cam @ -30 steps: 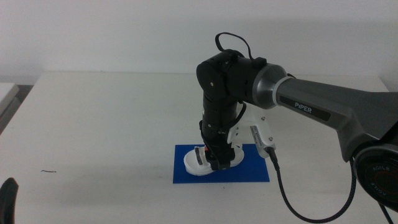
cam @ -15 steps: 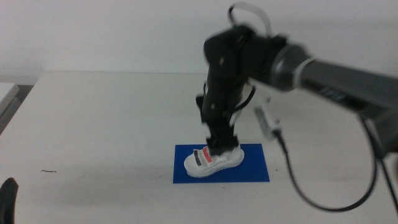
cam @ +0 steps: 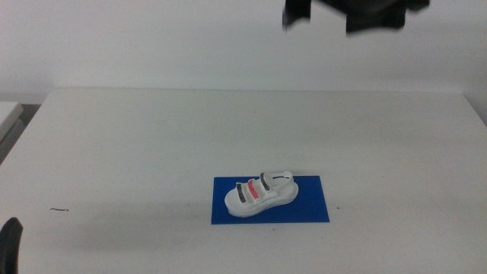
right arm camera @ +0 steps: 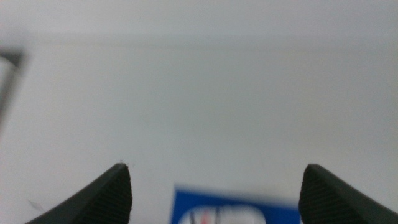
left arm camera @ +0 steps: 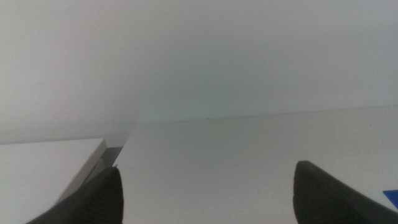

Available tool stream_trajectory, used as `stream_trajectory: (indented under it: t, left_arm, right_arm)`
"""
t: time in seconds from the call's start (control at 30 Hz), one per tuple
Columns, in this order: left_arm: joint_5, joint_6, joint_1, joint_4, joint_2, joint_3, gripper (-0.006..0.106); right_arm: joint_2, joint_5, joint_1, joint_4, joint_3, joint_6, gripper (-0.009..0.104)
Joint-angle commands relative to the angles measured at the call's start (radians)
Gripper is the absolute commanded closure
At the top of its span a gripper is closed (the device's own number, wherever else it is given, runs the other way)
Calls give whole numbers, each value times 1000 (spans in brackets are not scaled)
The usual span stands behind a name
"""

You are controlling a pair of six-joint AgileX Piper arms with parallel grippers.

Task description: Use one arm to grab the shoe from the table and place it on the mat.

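Note:
The white shoe (cam: 260,194) with two dark straps and one red lies on its sole on the dark blue mat (cam: 312,207), on the white table (cam: 152,137). The right arm (cam: 358,14) is a dark blur at the top edge of the middle view, high above the table and away from the shoe. In the right wrist view my right gripper (right arm camera: 216,168) is open and empty, with the mat (right arm camera: 249,208) and the shoe (right arm camera: 205,218) far below it. My left gripper (left arm camera: 208,168) is open and empty, and shows at the bottom left of the middle view (cam: 9,242).
A second white surface (cam: 7,114) adjoins the table's left edge, with a gap between them. A small dark mark (cam: 59,210) lies on the table near the front left. The mat's corner shows in the left wrist view (left arm camera: 392,196).
The right gripper has let go of the shoe on the mat, and the arm has risen fast to the top of the view. The shoe stays put. The left arm has not moved.

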Motion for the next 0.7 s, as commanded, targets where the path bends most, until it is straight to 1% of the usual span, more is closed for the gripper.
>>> stream_trajectory:
  t: [0.0,0.03,0.07,0.13,0.17,0.23,0.3,0.37,0.43,0.5,0.57,0.63,0.67]
  left_arm:
    - [-12,-3,-1,-4,5,1,7]
    - [-12,-3,-1,-4,5,1,7]
    - [-12,-3,-1,-4,5,1,7]
    - [-12,-3,-1,-4,5,1,7]
    - [-12,-3,-1,-4,5,1,7]
    - [-12,-3,-1,-4,5,1,7]
    - [-12,-3,-1,-4,5,1,7]
    - [-12,-3,-1,-4,5,1,7]
    - [-12,-3,-1,-4,5,1,7]
    - [-12,-3,-1,-4,5,1,7]
    - [-12,-3,-1,-4,5,1,7]
    - [-12,-3,-1,-4,5,1,7]
    - [-12,-3,-1,-4,5,1,7]
  right_arm:
    - [-53,-102,-7,-31,-5,-59,2]
    - [-74,-142,-14,-25,-5,-70,2]
    - [-98,-164,-16,-31,2,-117,2]
    - [-149,-169,-23,-45,24,-318,2]
    - [-179,-163,-29,-41,46,-421,2]
    - [-255,-136,-56,3,120,-542,2]
    - [-337,-164,-108,32,228,-552,2]
    - [-447,-253,-179,39,389,-540,2]
    - [-565,-366,-252,68,564,-566,2]
    - [-708,-506,-320,140,774,-632,2]
    - [-848,-665,-388,225,977,-704,2]
    - [-955,-781,-440,267,1136,-732,2]
    - [-1010,-823,-461,275,1212,-732,2]
